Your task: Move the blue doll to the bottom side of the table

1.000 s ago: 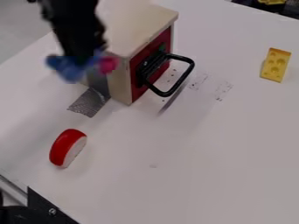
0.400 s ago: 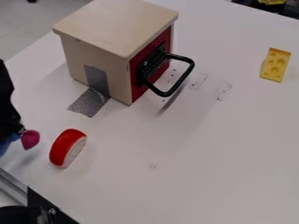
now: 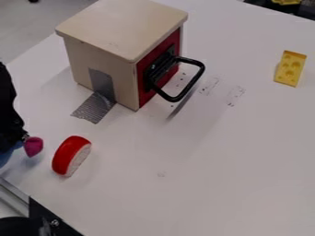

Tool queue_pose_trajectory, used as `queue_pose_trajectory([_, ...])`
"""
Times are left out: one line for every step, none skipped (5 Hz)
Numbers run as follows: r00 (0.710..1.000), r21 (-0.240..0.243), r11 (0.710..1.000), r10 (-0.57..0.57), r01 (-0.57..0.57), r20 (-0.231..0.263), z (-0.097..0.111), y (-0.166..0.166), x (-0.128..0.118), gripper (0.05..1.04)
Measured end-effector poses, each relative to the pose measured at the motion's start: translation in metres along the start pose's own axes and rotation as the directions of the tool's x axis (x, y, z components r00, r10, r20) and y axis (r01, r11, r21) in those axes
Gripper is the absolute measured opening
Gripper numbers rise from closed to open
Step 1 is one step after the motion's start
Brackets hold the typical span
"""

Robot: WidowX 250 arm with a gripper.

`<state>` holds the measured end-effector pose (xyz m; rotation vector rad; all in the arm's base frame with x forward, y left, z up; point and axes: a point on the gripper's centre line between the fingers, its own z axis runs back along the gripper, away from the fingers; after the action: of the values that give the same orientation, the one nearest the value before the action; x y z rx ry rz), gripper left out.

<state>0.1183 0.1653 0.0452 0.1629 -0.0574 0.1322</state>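
At the left edge of the camera view is the black gripper (image 3: 11,139), low over the table (image 3: 160,152) and shut on the blue doll (image 3: 6,156). The doll's blue part is cut off by the view's edge, and a pink part (image 3: 33,146) of it sticks out to the right of the gripper. A narrow gap separates this pink part from the red and white toy on its right.
Right of the doll stands a red and white toy (image 3: 71,156). A wooden box (image 3: 102,57) with a red front and black handle (image 3: 197,78) sits at upper left. Yellow cheese (image 3: 289,68) lies at far right. A black part (image 3: 46,219) occupies the bottom-left corner.
From over the wooden box, the gripper has moved down and left to the view's left edge, carrying the doll. Lately it has barely shifted. The box, cheese and red toy stayed put.
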Motion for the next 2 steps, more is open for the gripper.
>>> queue_pose_trajectory([0.999, -0.005, 1.0, -0.01, 0.01, 0.034, 0.012, -0.003, 0.007, 0.768])
queue_pose_trajectory([0.995, -0.02, 0.997, -0.068, 0.07, 0.074, 0.038, -0.008, 0.02, 0.995])
